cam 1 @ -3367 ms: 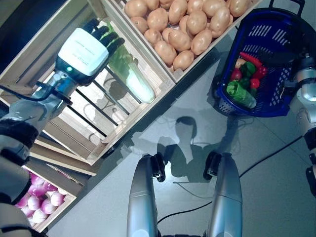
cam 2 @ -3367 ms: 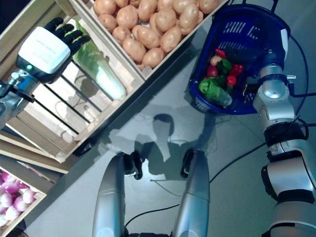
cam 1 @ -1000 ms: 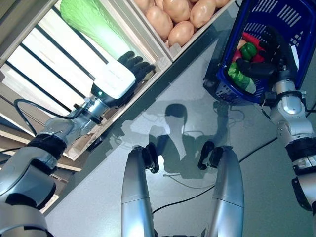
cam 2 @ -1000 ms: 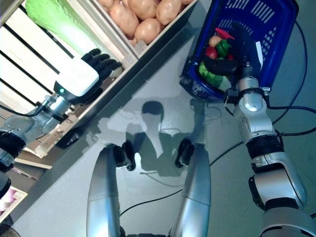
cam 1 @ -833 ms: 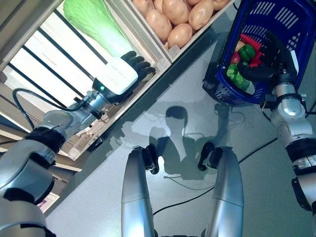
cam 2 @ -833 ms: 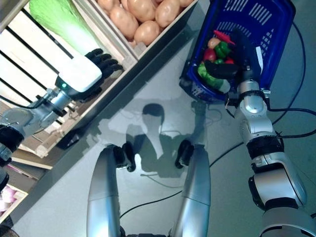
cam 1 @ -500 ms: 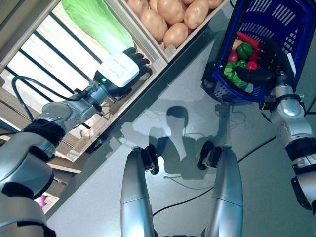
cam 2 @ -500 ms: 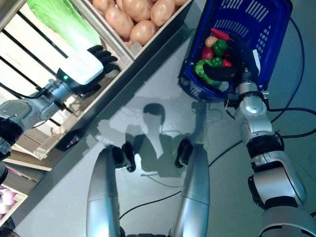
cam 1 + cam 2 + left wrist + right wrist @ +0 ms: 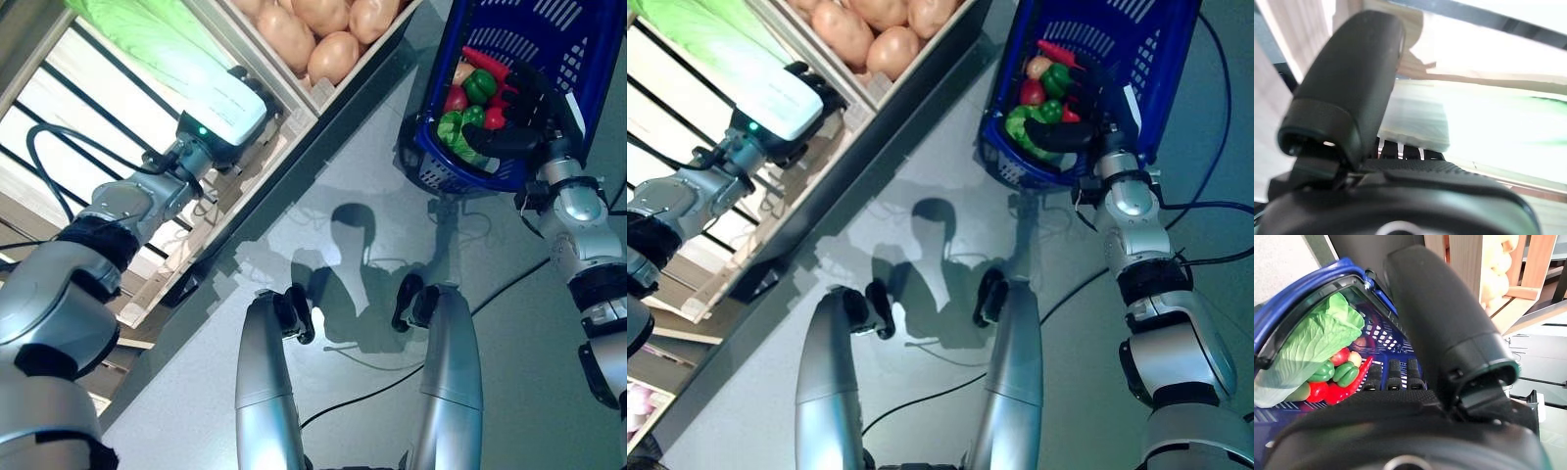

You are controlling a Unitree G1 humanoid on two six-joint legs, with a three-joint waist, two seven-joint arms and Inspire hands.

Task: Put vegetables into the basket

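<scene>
A long napa cabbage lies in a slatted wooden crate at upper left. My left hand is at its pale stem end, fingers straight and touching it, thumb standing free. The blue plastic basket stands on the floor at upper right, under my open right hand. That hand's fingers and thumb are spread over the inside. The basket holds a green lettuce and red and green peppers.
A crate of several potatoes stands beside the cabbage crate, between it and the basket. The grey floor lies between the crates and the basket.
My left hand has moved down along the crate's edge to the cabbage's stem end. The right hand is still open over the basket. The whole picture has shifted a little.
</scene>
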